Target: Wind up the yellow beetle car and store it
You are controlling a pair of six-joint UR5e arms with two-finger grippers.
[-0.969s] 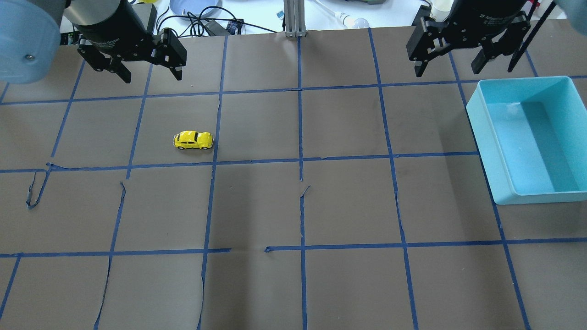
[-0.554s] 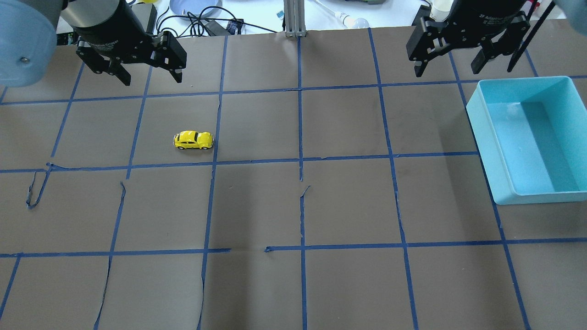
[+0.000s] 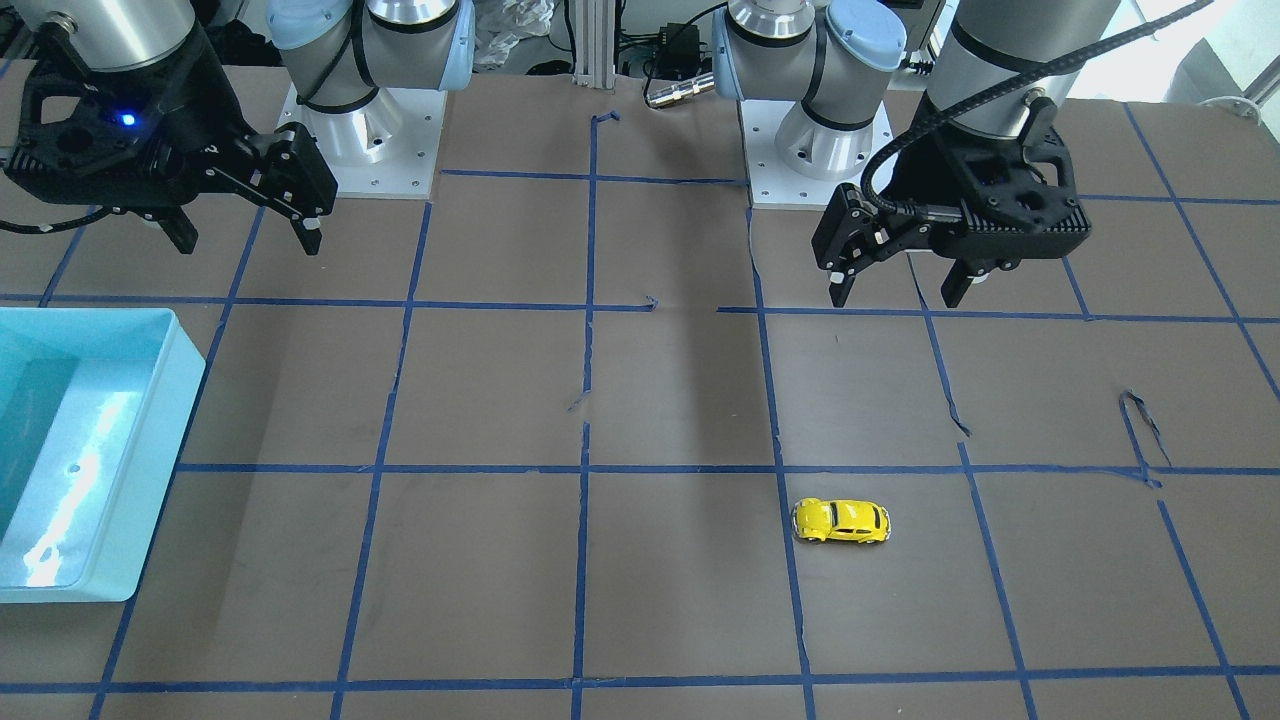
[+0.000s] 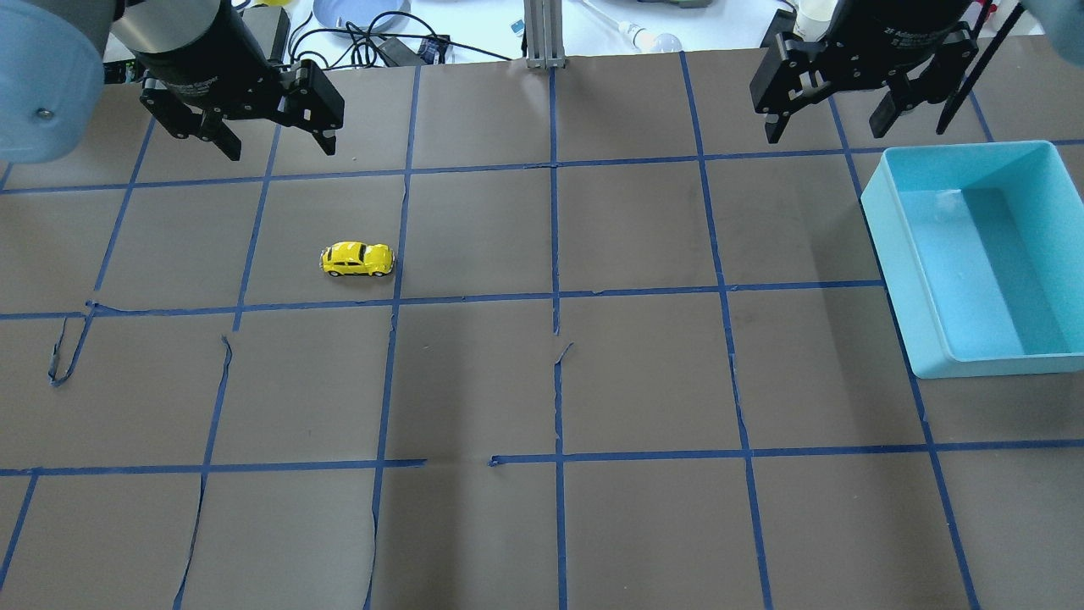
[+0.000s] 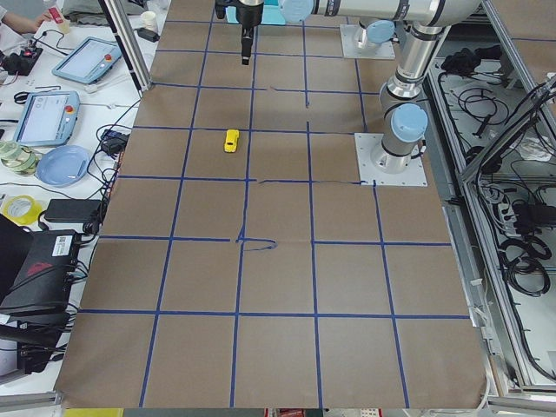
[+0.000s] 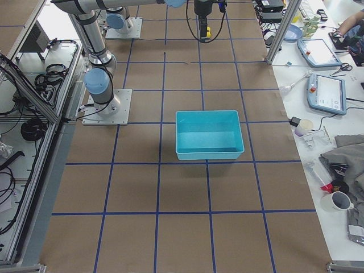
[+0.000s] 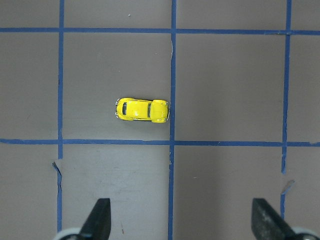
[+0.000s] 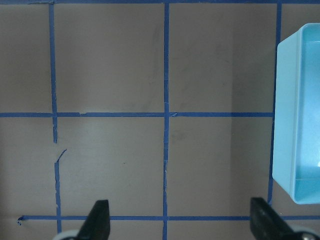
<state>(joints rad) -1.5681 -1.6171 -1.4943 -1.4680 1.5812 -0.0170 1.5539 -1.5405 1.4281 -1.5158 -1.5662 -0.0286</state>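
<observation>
The yellow beetle car stands on its wheels on the brown table, left of centre; it also shows in the front view, the exterior left view and the left wrist view. My left gripper is open and empty, raised above the table and beyond the car, apart from it; it also shows in the front view and the left wrist view. My right gripper is open and empty, raised at the far right near the bin; it also shows in the front view.
A light-blue open bin sits at the table's right side, empty inside; it also shows in the front view and the right wrist view. Blue tape lines grid the brown paper. Cables, a plate and tools lie beyond the far edge.
My left gripper has shifted slightly over the far left of the table. The car, the bin and the right gripper have not moved.
</observation>
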